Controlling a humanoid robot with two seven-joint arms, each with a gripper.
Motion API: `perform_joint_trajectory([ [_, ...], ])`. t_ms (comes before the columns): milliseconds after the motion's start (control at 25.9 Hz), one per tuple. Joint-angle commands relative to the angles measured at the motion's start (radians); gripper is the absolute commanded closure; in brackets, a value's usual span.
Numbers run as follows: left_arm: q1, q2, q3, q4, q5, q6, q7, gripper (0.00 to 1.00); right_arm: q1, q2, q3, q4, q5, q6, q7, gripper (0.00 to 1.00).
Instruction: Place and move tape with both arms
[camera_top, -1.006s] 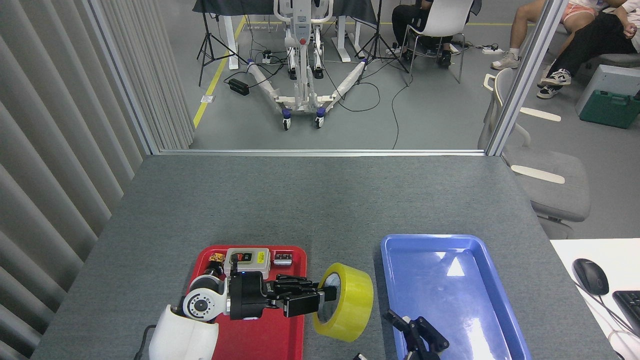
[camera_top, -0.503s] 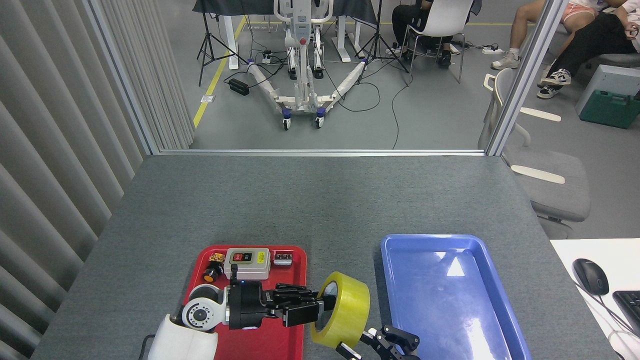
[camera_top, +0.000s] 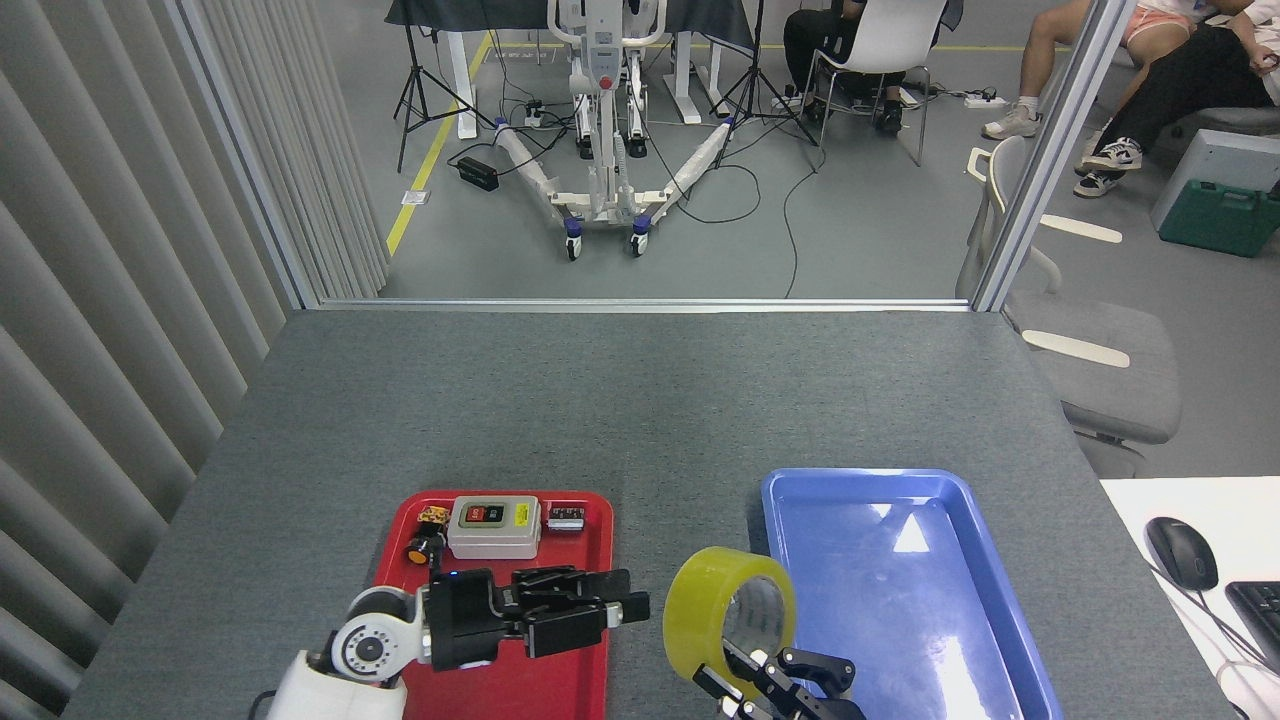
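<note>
One tape (camera_top: 712, 620), two trays: red tray (camera_top: 590, 665), blue tray (camera_top: 880, 590).

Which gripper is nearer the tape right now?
Right. The right gripper has its fingers on the tape at its lower edge; the left gripper sits apart from it, over the red tray.

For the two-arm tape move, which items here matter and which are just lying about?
Job: yellow translucent packing tape roll; right black gripper gripping it; left black gripper, apart from it.

Lying about: grey switch box on red plastic tray; black computer mouse.
</note>
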Motion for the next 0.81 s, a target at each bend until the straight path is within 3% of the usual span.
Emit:
perform_joint_trajectory([
  [0, 0.076, 0.081, 0.001, -0.063, -0.004, 0.023, 0.244, 0.0, -0.009, -0.005, -0.039, 0.004, 0.03, 0.119, 0.069, 1.0],
  [155, 0.225, 0.126, -0.001, -0.166, -0.162, 0.049, 0.718, 0.0, -0.035, -0.017, -0.114, 0.024, 0.039, 0.28, 0.161, 1.0],
  [271, 0.346, 0.138, -0.007, -0.277, -0.417, 0.21, 0.987, 0.0, -0.045, -0.042, -0.177, 0.047, 0.037, 0.328, 0.213, 1.0],
  [425, 0.417, 0.122, -0.09, -0.357, -0.748, 0.515, 1.057, 0.0, -0.084, -0.074, -0.231, 0.06, 0.037, 0.384, 0.423, 1.0],
  [541, 0.415, 0.107, -0.1, -0.354, -0.82, 0.618, 1.057, 0.0, -0.111, -0.094, -0.231, 0.102, 0.031, 0.423, 0.624, 1.0],
  [619, 0.405, 0.107, -0.099, -0.34, -0.825, 0.664, 1.059, 0.0, -0.124, -0.094, -0.226, 0.14, 0.03, 0.487, 0.695, 1.0],
  [735, 0.376, 0.113, -0.099, -0.313, -0.832, 0.683, 1.063, 0.0, -0.126, -0.086, -0.217, 0.159, 0.028, 0.544, 0.734, 0.85],
  [773, 0.371, 0.116, -0.097, -0.313, -0.845, 0.683, 1.074, 0.0, -0.126, -0.083, -0.214, 0.16, 0.028, 0.547, 0.736, 0.72],
])
